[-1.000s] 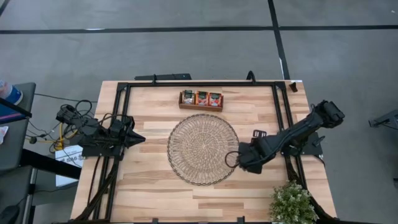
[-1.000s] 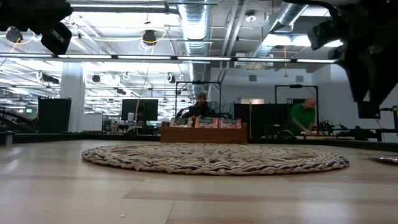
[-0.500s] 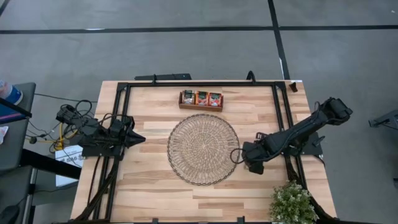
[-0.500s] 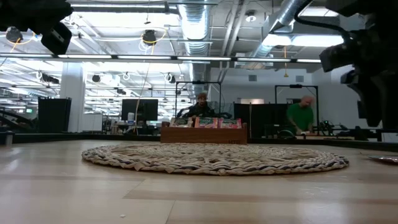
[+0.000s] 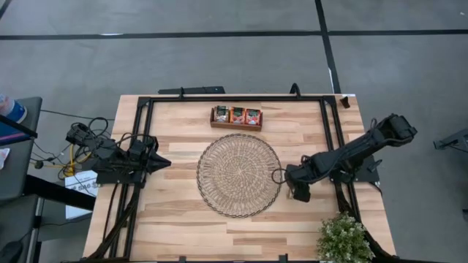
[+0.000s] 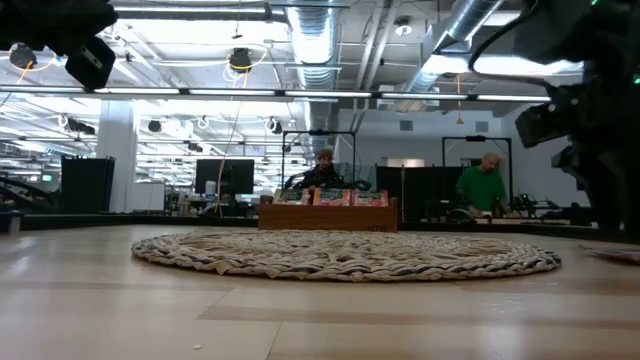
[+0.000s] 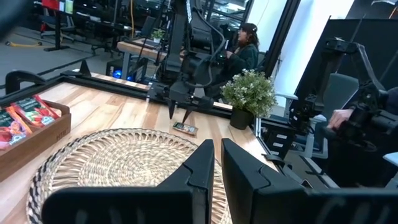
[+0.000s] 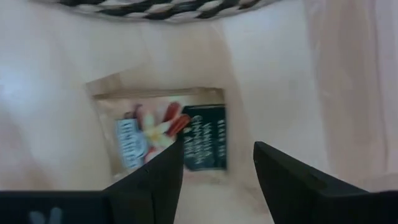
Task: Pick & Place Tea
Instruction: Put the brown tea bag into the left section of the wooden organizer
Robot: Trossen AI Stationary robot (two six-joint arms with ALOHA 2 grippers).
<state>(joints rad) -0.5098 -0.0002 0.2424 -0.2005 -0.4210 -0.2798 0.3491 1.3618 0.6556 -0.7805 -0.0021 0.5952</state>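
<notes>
The right gripper (image 8: 217,177), jaws apart, has come down beside the woven mat (image 5: 238,175) to hover over a beige tea sachet (image 8: 165,132), ready to grasp.

Even, bright overhead light falls on the table (image 5: 183,219) in the high view, and the arms and the potted plant (image 5: 342,239) cast only soft, short shadows. In the low view the ceiling strip lights (image 6: 300,95) glare white while the near wood lies soft and out of focus, and the dark arm at the right edge is a blurred silhouette against that brightness. The right wrist view is washed pale and blurred, the sachet (image 8: 168,134) beneath it smeared and its print only partly readable, whereas the left wrist view is sharper, its own tool (image 7: 214,168) dark and unlit in front.
</notes>
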